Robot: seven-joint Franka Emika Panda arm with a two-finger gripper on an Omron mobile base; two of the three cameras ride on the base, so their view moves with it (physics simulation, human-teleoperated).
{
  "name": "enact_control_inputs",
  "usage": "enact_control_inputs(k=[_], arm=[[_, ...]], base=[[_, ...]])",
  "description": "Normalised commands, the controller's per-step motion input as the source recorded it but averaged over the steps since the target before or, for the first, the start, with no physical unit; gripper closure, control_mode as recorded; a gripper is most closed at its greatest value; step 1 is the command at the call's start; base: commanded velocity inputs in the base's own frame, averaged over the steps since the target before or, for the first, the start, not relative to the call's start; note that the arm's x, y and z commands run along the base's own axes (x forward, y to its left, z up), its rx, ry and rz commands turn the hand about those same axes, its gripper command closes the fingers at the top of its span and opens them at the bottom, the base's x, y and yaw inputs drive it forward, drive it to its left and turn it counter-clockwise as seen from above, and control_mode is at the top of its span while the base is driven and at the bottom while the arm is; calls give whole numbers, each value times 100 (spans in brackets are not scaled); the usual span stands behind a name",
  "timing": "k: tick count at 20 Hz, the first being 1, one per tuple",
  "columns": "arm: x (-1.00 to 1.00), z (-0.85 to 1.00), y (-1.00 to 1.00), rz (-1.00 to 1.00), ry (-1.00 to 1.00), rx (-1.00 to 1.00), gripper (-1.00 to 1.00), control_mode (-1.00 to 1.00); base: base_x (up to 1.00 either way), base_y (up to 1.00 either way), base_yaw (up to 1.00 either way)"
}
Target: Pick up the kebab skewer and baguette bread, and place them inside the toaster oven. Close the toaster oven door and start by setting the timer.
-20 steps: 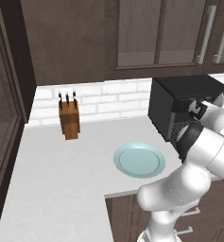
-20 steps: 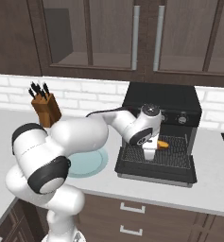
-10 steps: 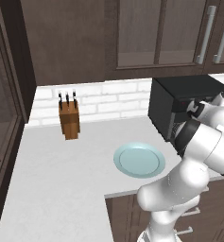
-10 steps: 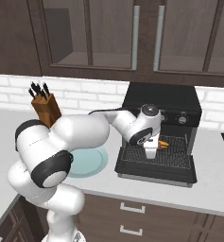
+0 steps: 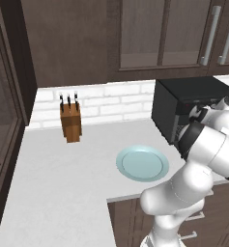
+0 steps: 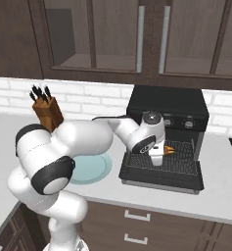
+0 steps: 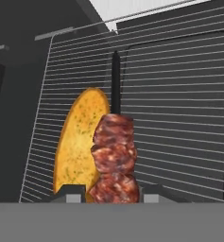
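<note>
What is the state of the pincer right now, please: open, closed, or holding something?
Pincer: closed on the kebab skewer, held over the wire rack inside the toaster oven, beside the baguette bread.

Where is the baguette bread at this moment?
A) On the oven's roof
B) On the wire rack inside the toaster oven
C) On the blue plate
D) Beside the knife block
B: in the hand view the baguette bread lies on the wire rack of the toaster oven, beside the kebab skewer.
</note>
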Motion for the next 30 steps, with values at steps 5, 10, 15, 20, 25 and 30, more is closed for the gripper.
enact_control_inputs(k=[5,10,15,20,25,30], arm=[[0,0,0,0,3,0,-100,-100],[0,0,0,0,-1,0,-100,-100],[-11,3,-38,3,-9,0,-100,-100],[-84,1,-88,29,-18,0,-100,-100],[-44,-20,-51,65,-29,-2,-100,-100],[-3,-12,-5,59,-26,-12,-100,-100]], base=[[0,0,0],[0,0,0],[0,0,0],[0,0,0],[0,0,0],[0,0,0]])
